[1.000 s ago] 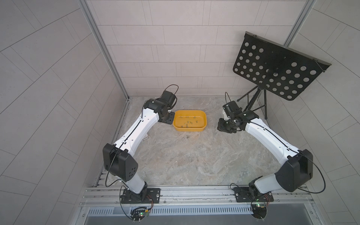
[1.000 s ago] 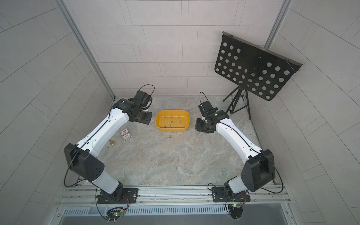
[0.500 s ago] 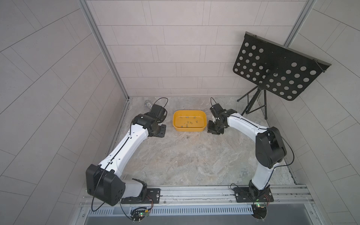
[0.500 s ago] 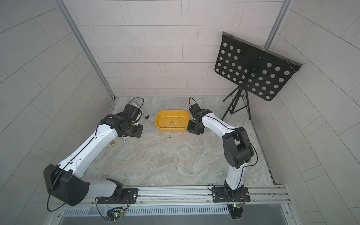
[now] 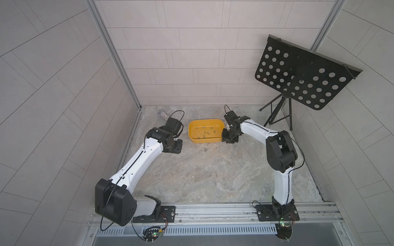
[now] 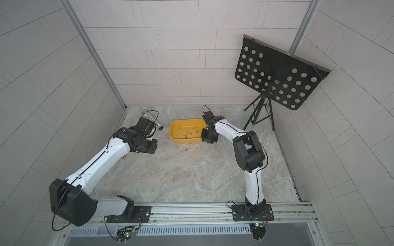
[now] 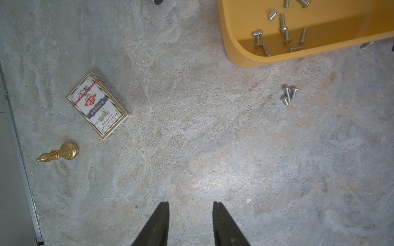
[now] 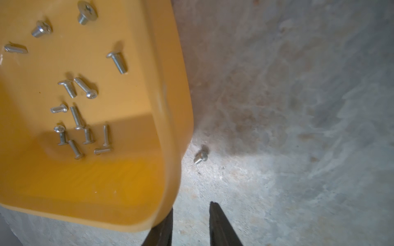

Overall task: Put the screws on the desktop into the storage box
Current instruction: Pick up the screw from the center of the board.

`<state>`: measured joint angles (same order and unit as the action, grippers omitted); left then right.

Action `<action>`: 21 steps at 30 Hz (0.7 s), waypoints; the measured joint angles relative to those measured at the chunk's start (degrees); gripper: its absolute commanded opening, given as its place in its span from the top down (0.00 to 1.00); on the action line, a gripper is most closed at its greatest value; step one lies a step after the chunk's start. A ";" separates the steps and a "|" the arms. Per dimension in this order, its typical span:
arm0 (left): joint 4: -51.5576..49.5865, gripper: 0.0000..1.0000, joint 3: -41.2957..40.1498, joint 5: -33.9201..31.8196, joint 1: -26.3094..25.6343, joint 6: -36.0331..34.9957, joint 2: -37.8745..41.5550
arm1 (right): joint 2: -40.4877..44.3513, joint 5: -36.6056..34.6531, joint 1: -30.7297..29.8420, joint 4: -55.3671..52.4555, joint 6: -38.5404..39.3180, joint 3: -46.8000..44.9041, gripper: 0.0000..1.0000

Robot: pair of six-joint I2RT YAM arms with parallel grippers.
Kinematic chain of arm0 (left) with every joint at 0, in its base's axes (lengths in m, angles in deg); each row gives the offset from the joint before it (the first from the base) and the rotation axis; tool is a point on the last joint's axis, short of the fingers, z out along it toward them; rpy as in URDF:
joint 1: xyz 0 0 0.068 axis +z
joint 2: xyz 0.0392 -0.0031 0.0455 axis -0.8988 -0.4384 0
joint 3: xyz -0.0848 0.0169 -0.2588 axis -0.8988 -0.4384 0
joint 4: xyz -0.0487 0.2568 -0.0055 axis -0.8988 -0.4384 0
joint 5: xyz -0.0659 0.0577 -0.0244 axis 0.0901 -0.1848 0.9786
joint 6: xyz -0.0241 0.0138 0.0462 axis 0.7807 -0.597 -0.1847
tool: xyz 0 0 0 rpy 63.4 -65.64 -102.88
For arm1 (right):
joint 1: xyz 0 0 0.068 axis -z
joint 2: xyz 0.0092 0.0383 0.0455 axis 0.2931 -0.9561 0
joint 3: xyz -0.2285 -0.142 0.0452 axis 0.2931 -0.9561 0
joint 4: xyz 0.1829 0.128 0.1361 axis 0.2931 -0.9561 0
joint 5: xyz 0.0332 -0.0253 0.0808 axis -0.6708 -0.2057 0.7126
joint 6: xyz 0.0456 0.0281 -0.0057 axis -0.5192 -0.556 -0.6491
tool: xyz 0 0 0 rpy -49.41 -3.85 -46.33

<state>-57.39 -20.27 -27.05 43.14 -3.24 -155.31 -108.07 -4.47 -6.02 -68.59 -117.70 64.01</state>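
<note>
The box (image 5: 204, 140) is set on the desktop (image 5: 213, 176) toward the back wall, between the two arms. About a dozen screws (image 8: 81, 119) are scattered over its floor, most of them gathered toward one end. Not every screw is in. Three screws (image 7: 288, 95) lie together on the desktop just in front of the box's near wall, and this little cluster (image 6: 187, 150) is made out in both top views. One lone screw (image 8: 200, 157) lies on the desktop just beside a corner of the box, clear of the wall.

The right gripper (image 8: 191, 206) is held low at that end of the box. Its jaws are parted, nothing is gripped, and only bare desktop is seen in the gap. One finger (image 8: 162, 232) is partly covered by the box's rounded corner; whether the wall is touched cannot be told. The lone screw lies ahead of the fingertips, not between them.

The left gripper (image 7: 191, 205) is held over bare desktop at the box's other side, well apart from the three screws. Its jaws are spread and nothing is grasped.

A card pack (image 7: 97, 105) lies flat near the left wall, with a gold chess piece (image 7: 59, 153) on its side close by. A glittery tube (image 6: 149, 117) is seen behind the left arm, and a perforated black stand (image 5: 304, 78) is placed at the back right.
</note>
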 measured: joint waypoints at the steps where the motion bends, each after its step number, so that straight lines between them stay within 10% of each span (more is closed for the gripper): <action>1: 0.02 0.60 -0.07 0.09 0.00 0.02 0.00 | -0.79 -0.02 0.02 -0.15 0.02 1.16 0.66; 21: 2.19 0.59 -1.38 0.79 0.00 0.02 -1.70 | -5.95 -5.38 0.24 -5.81 3.72 7.50 0.66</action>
<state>-55.20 -21.65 -26.26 43.14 -3.22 -157.01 -114.01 -9.85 -5.78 -74.40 -113.98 71.50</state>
